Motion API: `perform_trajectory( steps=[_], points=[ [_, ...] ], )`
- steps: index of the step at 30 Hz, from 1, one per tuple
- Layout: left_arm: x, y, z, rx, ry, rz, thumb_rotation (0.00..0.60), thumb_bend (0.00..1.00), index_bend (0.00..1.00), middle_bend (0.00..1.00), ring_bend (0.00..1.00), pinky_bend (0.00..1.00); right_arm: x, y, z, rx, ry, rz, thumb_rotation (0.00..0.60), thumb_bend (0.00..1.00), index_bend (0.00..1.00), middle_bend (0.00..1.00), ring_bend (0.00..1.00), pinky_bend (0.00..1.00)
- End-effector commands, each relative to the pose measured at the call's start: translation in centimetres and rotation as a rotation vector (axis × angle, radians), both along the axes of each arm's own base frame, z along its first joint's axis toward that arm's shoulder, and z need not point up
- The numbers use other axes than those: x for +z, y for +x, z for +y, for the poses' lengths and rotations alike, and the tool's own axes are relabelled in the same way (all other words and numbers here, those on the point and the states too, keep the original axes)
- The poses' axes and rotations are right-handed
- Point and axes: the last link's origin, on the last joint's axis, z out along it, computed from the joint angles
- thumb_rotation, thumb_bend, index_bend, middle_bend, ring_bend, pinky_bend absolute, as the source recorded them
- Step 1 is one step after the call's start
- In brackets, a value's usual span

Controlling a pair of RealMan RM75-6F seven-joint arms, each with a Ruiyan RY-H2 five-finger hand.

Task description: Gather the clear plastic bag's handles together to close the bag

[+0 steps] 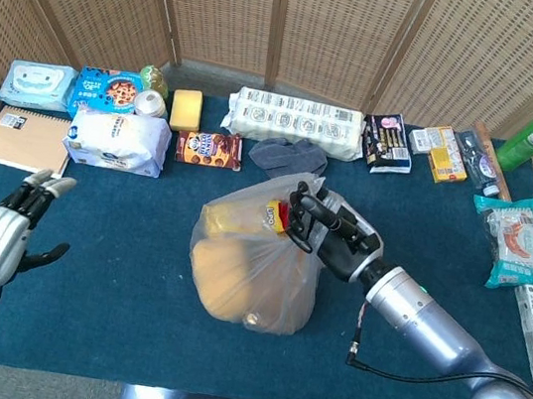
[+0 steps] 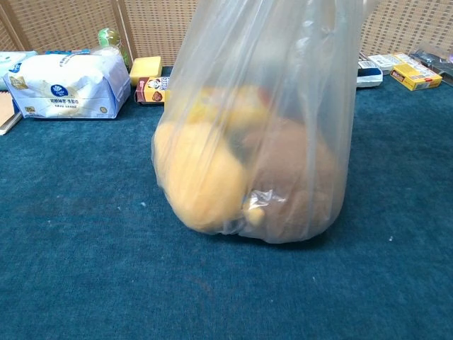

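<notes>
The clear plastic bag (image 1: 251,268) stands mid-table, filled with yellow and brown rounded items; the chest view shows the bag (image 2: 255,142) close up, its top cut off by the frame. My right hand (image 1: 327,231) grips the bunched handles at the bag's top right, fingers curled around the plastic. My left hand (image 1: 2,235) hovers off the table's front left corner, fingers spread and holding nothing, far from the bag. Neither hand shows in the chest view.
Along the back edge lie a white tissue pack (image 1: 115,139), a chocolate box (image 1: 208,149), a long white packet (image 1: 298,120), grey cloth (image 1: 288,155) and small boxes (image 1: 440,148). A notebook (image 1: 23,139) lies at far left, snack bags (image 1: 511,241) at right.
</notes>
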Motion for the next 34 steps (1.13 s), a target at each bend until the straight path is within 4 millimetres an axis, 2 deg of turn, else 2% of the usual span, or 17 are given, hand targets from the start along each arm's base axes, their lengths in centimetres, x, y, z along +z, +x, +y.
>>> perform_trajectory(
  steps=[1,8,19,34],
  points=[
    [-0.4,-1.9,-1.4,0.073,-0.012,-0.033,0.6,0.03,0.12,0.22,0.11,0.34,1.3,0.6,0.1,-0.004,-0.012,-0.025,0.6,0.25,0.54,0.67,0.7,0.84],
    [-0.9,-4.3,-3.0,0.167,-0.017,-0.084,0.6,0.03,0.13,0.22,0.11,0.34,3.6,0.7,0.1,-0.024,-0.048,-0.091,0.6,0.26,0.55,0.68,0.71,0.87],
    [-1.5,-5.8,-4.4,0.228,-0.012,-0.097,0.6,0.03,0.13,0.22,0.11,0.34,6.3,0.2,-0.5,-0.046,-0.08,-0.238,0.6,0.27,0.56,0.68,0.71,0.87],
    [-0.9,-6.7,-6.0,0.276,-0.005,-0.099,0.6,0.03,0.13,0.22,0.11,0.34,6.5,0.2,-0.5,0.004,-0.071,-0.282,0.6,0.27,0.56,0.67,0.71,0.87]
  ],
)
